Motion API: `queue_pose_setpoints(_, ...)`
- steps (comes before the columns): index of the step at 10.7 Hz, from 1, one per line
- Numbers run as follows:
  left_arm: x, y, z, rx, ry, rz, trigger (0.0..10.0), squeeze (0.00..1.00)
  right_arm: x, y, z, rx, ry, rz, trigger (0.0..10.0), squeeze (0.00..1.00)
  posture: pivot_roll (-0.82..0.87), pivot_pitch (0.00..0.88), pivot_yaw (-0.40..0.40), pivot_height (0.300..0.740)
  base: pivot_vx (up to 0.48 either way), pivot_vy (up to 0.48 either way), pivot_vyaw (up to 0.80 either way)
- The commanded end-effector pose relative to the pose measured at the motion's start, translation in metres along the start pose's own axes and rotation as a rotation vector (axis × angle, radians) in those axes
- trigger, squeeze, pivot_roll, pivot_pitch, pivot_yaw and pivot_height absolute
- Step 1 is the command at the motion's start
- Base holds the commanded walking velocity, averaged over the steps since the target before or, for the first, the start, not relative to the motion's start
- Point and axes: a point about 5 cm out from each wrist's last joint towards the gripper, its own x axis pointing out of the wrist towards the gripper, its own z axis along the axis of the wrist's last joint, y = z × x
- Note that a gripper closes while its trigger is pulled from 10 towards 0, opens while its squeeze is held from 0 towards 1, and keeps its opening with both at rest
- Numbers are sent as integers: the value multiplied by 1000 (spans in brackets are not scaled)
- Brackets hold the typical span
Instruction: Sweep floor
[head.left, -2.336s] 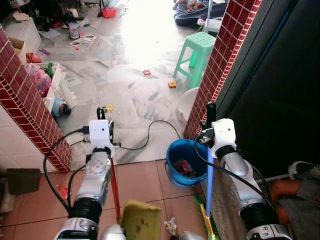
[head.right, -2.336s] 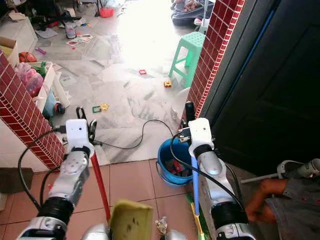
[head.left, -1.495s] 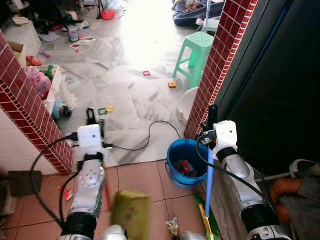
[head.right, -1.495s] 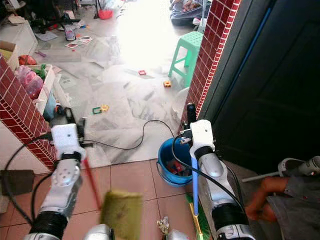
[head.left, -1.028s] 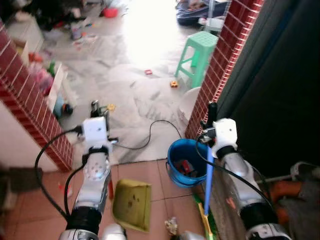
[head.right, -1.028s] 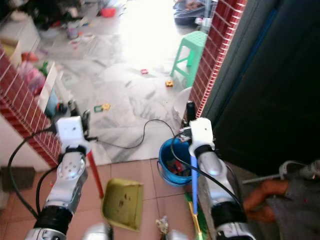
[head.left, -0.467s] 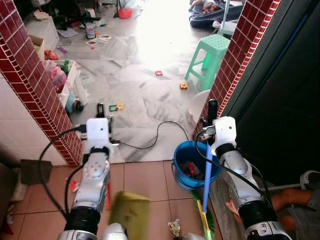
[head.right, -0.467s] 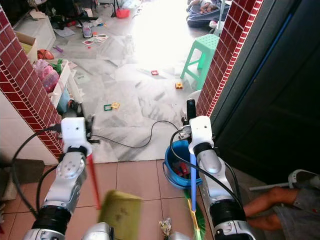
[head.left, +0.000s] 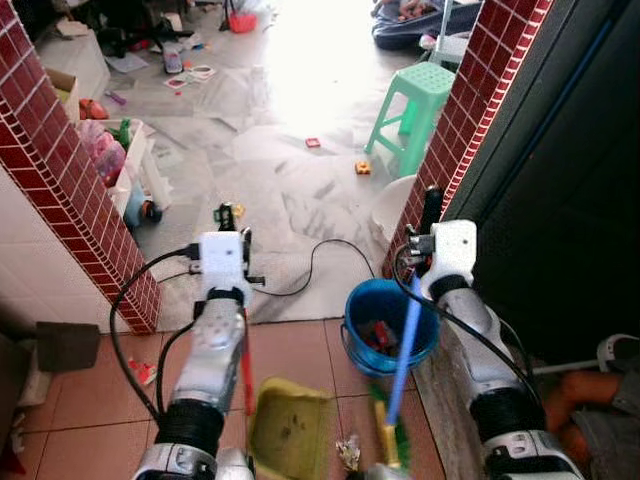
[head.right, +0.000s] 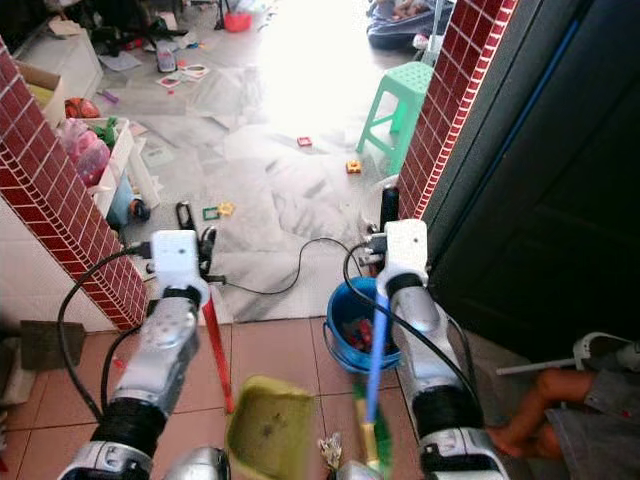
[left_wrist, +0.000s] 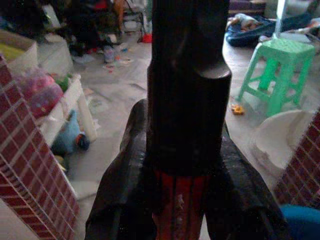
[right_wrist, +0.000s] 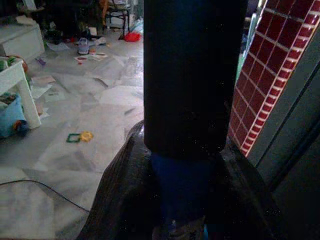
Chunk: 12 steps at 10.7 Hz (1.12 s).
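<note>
The left claw (head.left: 231, 216) is clenched on the red handle (left_wrist: 177, 210) of a yellow-green dustpan (head.left: 290, 430), whose pan hangs low over the terracotta floor tiles (head.left: 290, 350) — blurred. The right claw (head.left: 432, 206) grips the blue handle (right_wrist: 182, 192) of a broom (head.left: 403, 340); its green bristle head (head.left: 390, 440) sits down by the tiles, just beside the dustpan. A small scrap of litter (head.left: 348, 452) lies between pan and bristles. A blue bucket (head.left: 385, 325) stands at the tile edge, beside the red brick pillar (head.left: 470, 110) — a black cable (head.left: 320, 255) snakes over the marble floor (head.left: 270, 170) behind it. Farther off stands a green stool (head.left: 408, 100), with small toys scattered about.
</note>
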Motion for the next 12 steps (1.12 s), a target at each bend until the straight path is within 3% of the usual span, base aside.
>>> queue_pose_setpoints(1, 8, -2, 10, 29, -65, 27, 10000, 0, 3, -6, 12, 36, -30, -50, 10000, 0, -36, 43, -28, 740, 0, 0, 0)
queue_pose_setpoints(5, 13, -25, -6, -30, 17, 15, 10000, 0, 6, -9, 18, 76, -18, -112, 10000, 0, -58, 63, -43, 740, 0, 0, 0)
queue_pose_setpoints(7, 12, -40, -12, -67, 60, -24, 10000, 0, 9, -11, 20, 180, -5, -163, 10000, 0, -63, 73, -40, 740, 0, 0, 0)
queue_pose_setpoints(9, 10, -43, -19, -69, 82, -35, 10000, 0, 14, -6, 33, 403, -24, -206, 10000, 0, -73, 73, -26, 740, 0, 0, 0)
queue_pose_setpoints(12, 14, -41, -16, -62, 61, -19, 10000, 0, 18, -8, 47, 465, -41, -205, 10000, 0, -81, 64, -22, 740, 0, 0, 0)
